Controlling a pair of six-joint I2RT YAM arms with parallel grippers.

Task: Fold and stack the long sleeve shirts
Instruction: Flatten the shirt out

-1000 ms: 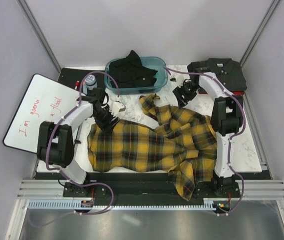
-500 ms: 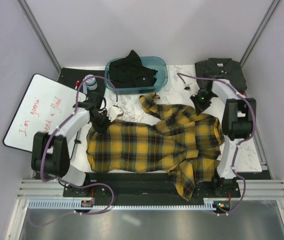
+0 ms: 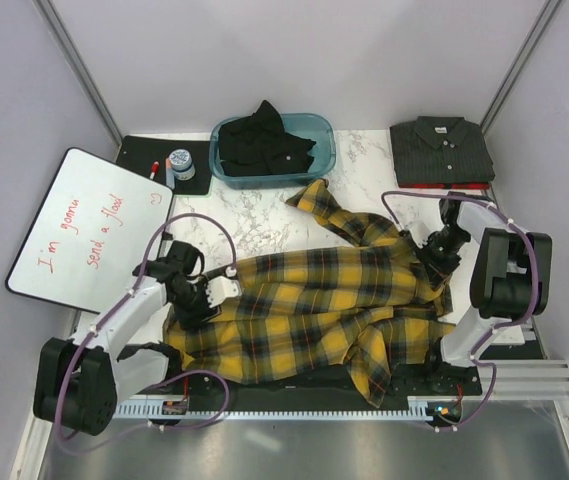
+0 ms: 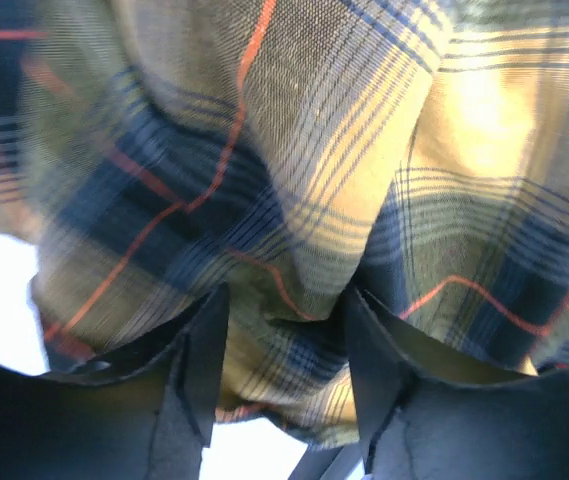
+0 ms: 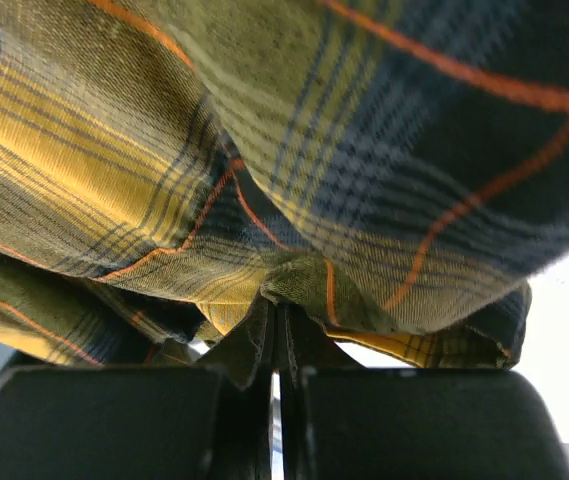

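L claw is half open & R claw grips plaid shirt, long axis L-R.

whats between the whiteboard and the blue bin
A black mat lies there, with a red marker and a small jar with a blue lid on it. The top view shows this.

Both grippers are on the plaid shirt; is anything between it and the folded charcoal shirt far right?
Nothing visible does. Only bare white marble tabletop lies between the yellow-and-black plaid fabric shirt and the folded dark charcoal button-up shirt. The right arm's purple cable loops above it.
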